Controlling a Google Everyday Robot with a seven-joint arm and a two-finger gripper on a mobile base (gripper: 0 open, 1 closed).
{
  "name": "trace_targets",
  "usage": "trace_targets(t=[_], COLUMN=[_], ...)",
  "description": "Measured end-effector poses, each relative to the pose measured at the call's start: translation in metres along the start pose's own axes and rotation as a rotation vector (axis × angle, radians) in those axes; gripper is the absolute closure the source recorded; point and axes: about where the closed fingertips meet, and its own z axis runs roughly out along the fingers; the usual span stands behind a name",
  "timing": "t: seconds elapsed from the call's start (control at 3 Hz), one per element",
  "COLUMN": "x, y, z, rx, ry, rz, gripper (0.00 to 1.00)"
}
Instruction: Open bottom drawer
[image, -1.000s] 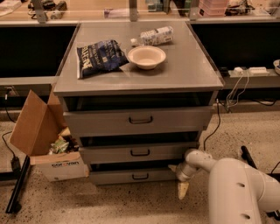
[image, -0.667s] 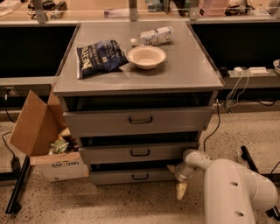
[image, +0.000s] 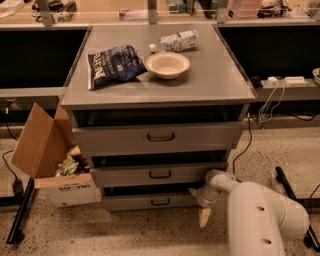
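Bottom drawer (image: 130, 202): sits lowest of three in the cabinet (image: 220, 75), at six o'clock, front unmoved over the past second. Gripper (image: 197, 207): hangs at three o'clock of the loop handle (image: 160, 201), beside the front's right end, edged slightly toward nine o'clock, seemingly spread, pinching nothing. Handle not yet reached; no pull begun, approach probably unfinished.
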Motion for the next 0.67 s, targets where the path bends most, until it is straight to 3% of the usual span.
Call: trace_targets(t=[0.67], x=[-0.011], y=[0.030], z=[-0.011], rx=[-0.006], ry=[-0.017], rz=[-0.025], gripper=[0.48])
